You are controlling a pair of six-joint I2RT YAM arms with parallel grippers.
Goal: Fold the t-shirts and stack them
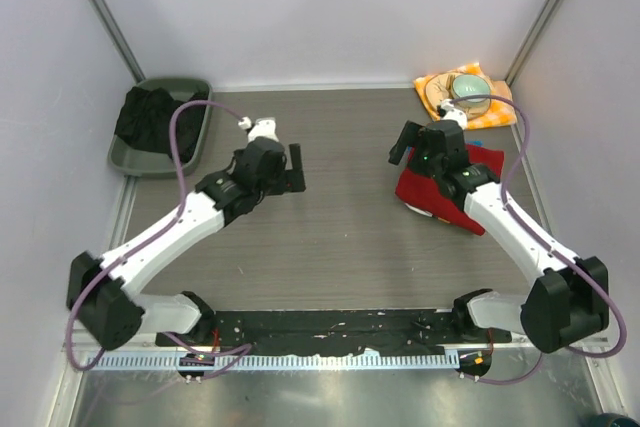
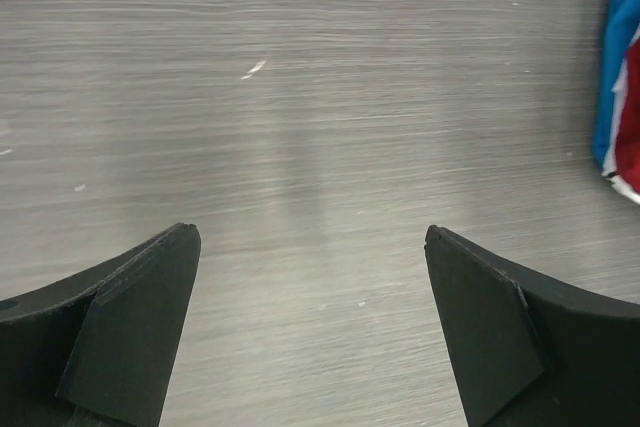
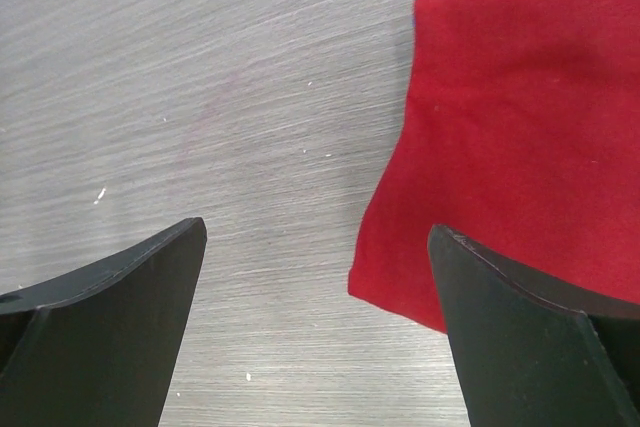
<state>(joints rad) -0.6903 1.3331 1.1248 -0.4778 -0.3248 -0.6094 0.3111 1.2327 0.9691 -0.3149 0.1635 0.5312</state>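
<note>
The left tool (image 1: 295,167) hangs over the bare middle of the worktop (image 1: 340,237). Its two fingers are spread wide apart, with nothing between them and nothing touching them. In the left wrist view only grey wood grain shows in the gap.

The right tool (image 1: 402,142) is also spread wide and holds nothing. It sits at the left edge of the red t-shirt (image 1: 428,190). In the right wrist view its left finger (image 3: 120,317) is over bare worktop and its right finger (image 3: 530,337) is over the lower left corner of the red cloth. That finger does not press on the cloth but hovers well above it.

The red t-shirt lies folded on the right side of the worktop, partly hidden under the right arm. It rests on top of the white and blue t-shirt (image 1: 418,211), which shows only as a white edge below the red cloth and a blue edge behind it. In the left wrist view that pile appears at the far right as a strip of blue, white and red.

Behind the pile, in the far right corner, an orange cloth (image 1: 500,112) has a bowl (image 1: 467,87) on it. In the far left corner a green tray (image 1: 193,95) holds a black cloth (image 1: 150,117).
</note>
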